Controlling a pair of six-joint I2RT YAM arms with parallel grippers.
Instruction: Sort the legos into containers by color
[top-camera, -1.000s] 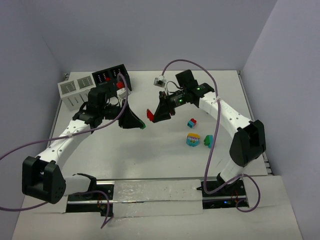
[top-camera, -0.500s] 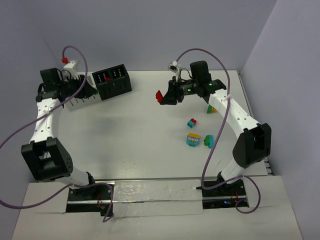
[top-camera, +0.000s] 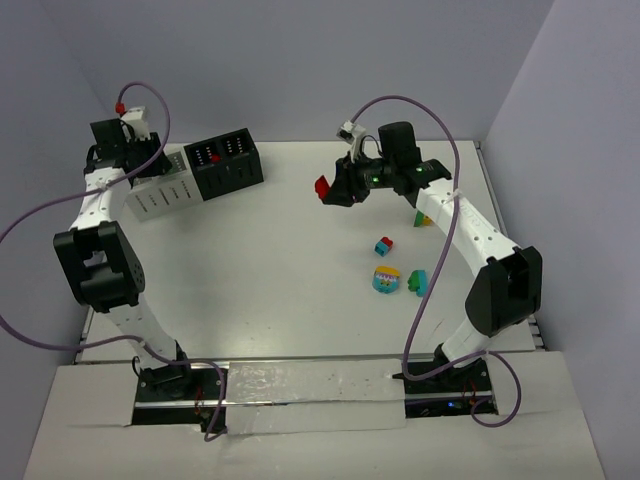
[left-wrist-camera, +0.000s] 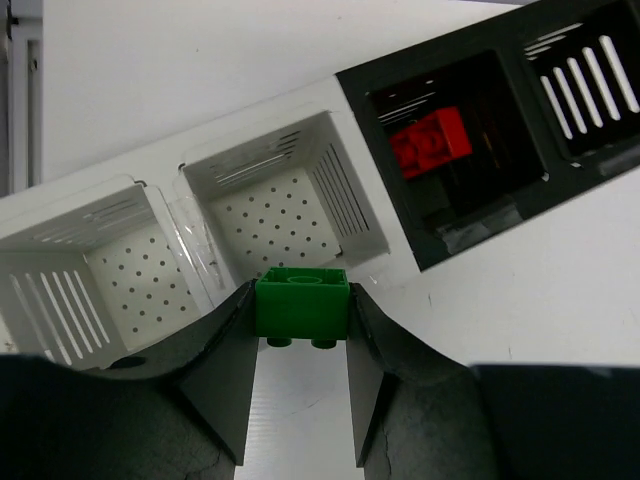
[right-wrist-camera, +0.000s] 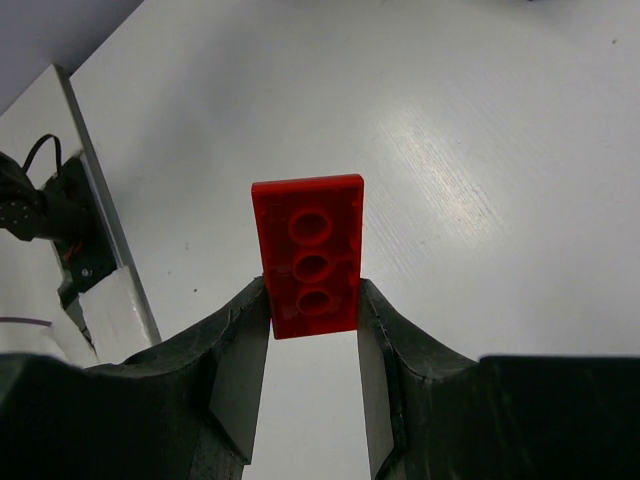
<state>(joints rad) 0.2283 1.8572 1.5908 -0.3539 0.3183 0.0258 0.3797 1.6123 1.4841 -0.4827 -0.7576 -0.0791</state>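
- Hiding partly behind the right arm, one green-and-yellow lego (top-camera: 424, 217) sits well right of the black container (top-camera: 228, 160).
- Left hand (left-wrist-camera: 301, 300) pinches a green brick (left-wrist-camera: 302, 312) at the white container (left-wrist-camera: 290, 200), just left of the black one (a red brick (left-wrist-camera: 430, 141) lies inside it).
- Right hand (right-wrist-camera: 312, 295) pinches a flat red plate (right-wrist-camera: 308, 250), three round holes showing, above the desk (right-wrist-camera: 480, 150), right of the black container.
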